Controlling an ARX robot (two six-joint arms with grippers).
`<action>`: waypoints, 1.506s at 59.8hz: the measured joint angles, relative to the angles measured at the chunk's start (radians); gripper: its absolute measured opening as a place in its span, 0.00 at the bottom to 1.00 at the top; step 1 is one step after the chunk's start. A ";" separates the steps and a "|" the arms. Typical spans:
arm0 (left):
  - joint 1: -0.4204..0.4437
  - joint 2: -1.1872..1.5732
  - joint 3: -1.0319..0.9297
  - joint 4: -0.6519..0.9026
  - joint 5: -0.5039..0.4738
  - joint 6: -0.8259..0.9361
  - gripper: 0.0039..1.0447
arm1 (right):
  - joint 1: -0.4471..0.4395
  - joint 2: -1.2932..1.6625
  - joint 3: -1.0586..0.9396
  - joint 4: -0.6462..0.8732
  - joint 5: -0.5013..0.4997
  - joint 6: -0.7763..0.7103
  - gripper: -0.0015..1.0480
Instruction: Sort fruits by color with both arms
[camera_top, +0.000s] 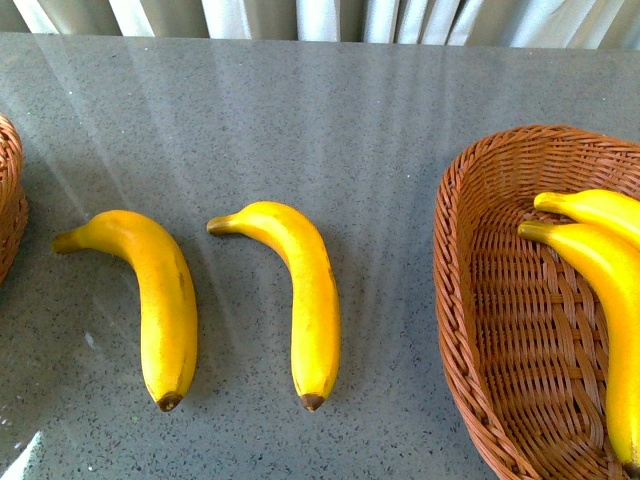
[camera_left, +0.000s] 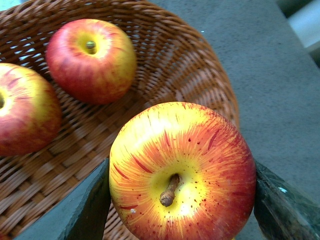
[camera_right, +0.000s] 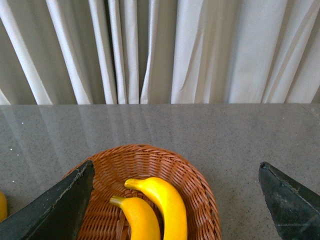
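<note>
left gripper (camera_left: 183, 207) holds an apple (camera_left: 182, 165) above a basket (camera_left: 195, 75) with two apples (camera_left: 91, 60).

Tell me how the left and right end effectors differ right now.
The left end effector grips an apple; the right end effector is open and empty. The left one hangs over the edge of the apple basket, the right one above the banana basket. Both have dark fingers.
</note>
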 joint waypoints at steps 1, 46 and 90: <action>0.003 0.000 -0.003 -0.001 0.000 0.001 0.65 | 0.000 0.000 0.000 0.000 0.000 0.000 0.91; 0.050 -0.195 -0.092 0.015 0.019 0.158 0.91 | 0.000 0.000 0.000 0.000 0.000 0.000 0.91; 0.056 -0.769 -0.548 0.534 0.290 0.814 0.01 | 0.000 0.000 0.000 0.000 -0.001 0.000 0.91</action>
